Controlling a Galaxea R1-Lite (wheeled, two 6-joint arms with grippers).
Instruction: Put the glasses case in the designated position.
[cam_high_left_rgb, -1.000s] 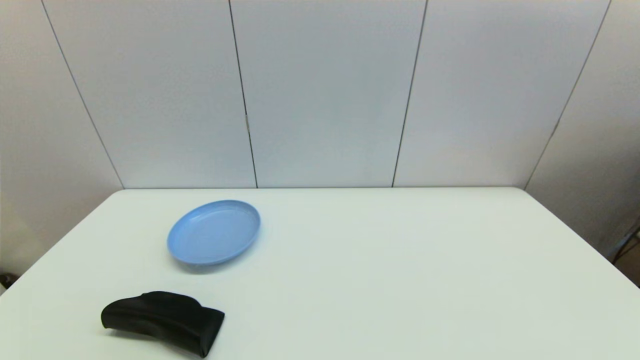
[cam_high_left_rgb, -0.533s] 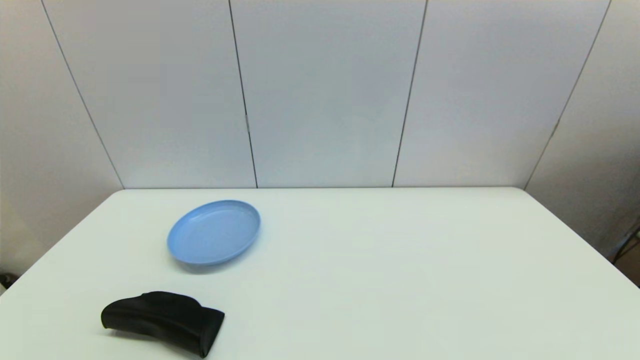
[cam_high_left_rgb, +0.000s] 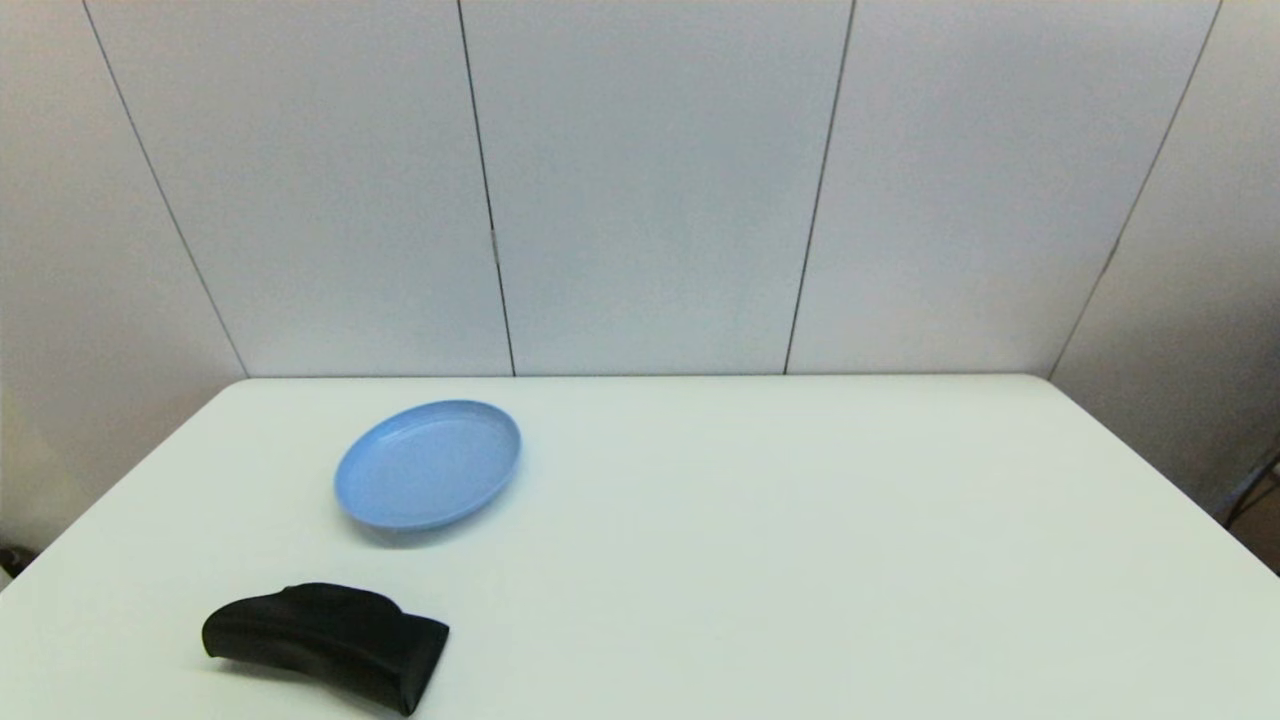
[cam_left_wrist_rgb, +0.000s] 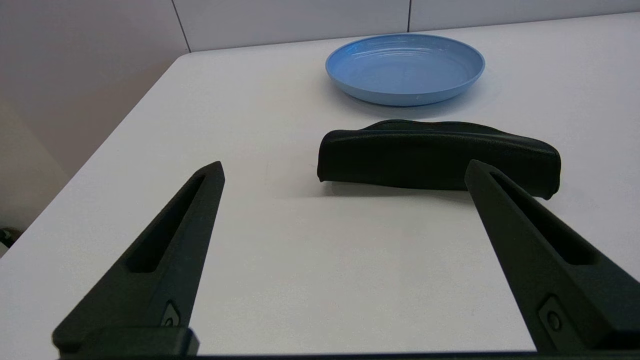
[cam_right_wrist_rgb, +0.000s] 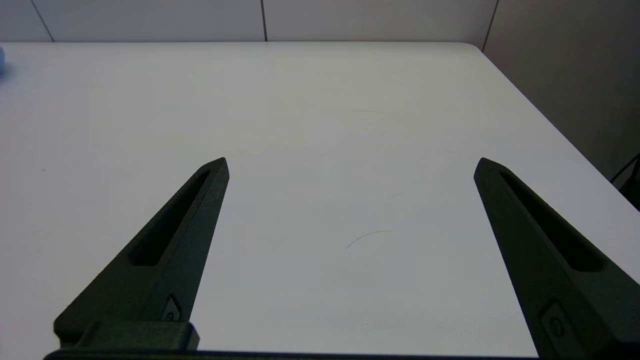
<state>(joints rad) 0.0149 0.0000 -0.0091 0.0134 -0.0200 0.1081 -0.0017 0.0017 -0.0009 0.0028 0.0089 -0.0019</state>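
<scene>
The glasses case (cam_high_left_rgb: 325, 645) lies flat on the white table (cam_high_left_rgb: 760, 540) at the near left, apart from the blue plate (cam_high_left_rgb: 428, 464) farther back. The left gripper (cam_left_wrist_rgb: 345, 170) hovers low near the case, its 2 fingers spread wide and holding nothing. The right gripper (cam_right_wrist_rgb: 350, 162) hangs over bare tabletop on the right, also spread and holding nothing.
</scene>
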